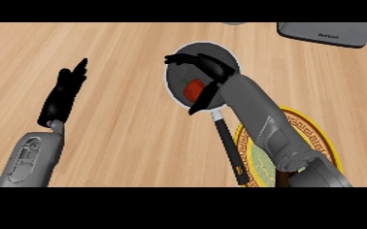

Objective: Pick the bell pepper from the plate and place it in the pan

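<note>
Hovering over the pan, right hand with the red bell pepper beneath it.

Bell pepper [193, 89] shows red inside the dark frying pan [179, 75], under the palm of the right hand [209, 73]; whether it rests on the pan floor or hangs just above, cannot tell. Fingers spread and fairly straight, thumb angled down beside the pepper, not curled round it: reads as an open hand, likely at the release. Pan handle [231, 148] runs toward the lower edge, crossing the yellow-rimmed patterned plate [315, 128], which the right forearm largely covers. Left hand [66, 93] rests open, fingers up, well apart at the left on the wooden counter [122, 43]. Grey appliance [323, 33] sits at the top right corner.
</note>
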### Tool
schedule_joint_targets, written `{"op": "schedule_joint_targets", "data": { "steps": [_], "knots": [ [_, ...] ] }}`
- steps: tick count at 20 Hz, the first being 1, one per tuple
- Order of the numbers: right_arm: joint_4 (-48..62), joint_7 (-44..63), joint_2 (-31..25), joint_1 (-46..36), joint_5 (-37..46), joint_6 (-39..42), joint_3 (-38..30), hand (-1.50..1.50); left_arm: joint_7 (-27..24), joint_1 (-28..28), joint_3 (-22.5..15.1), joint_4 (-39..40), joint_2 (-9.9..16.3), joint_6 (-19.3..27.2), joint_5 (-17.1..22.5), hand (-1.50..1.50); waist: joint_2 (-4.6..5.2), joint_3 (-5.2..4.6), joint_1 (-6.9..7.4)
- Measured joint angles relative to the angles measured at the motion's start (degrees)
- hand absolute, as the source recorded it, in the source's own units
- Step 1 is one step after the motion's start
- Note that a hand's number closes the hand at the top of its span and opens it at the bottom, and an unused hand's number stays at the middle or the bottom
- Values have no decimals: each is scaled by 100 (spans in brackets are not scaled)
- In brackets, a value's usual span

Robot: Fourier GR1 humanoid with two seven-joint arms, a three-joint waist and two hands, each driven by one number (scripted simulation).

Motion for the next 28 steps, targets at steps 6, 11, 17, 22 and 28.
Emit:
{"op": "schedule_joint_targets", "data": {
  "steps": [6,11,17,22,28],
  "knots": [
    [-32,90,1,-133,-731,-26,-309,-150,15,-20,62,63,9,66,-17,0,-22,-1,-122],
    [143,445,0,-479,-1106,-152,-619,-150,-22,147,206,40,86,99,34,0,-39,-6,-350],
    [329,678,-610,-807,-1419,237,-1017,-150,-34,277,326,-68,162,113,85,0,-15,-5,-505],
    [423,618,-1356,-879,-1533,836,-1181,-150,-95,345,364,-104,168,133,94,0,28,-1,-522],
    [491,531,-2126,-840,-1515,1539,-1201,-150,-142,365,337,-134,132,130,89,0,86,8,-474]
  ]
}}
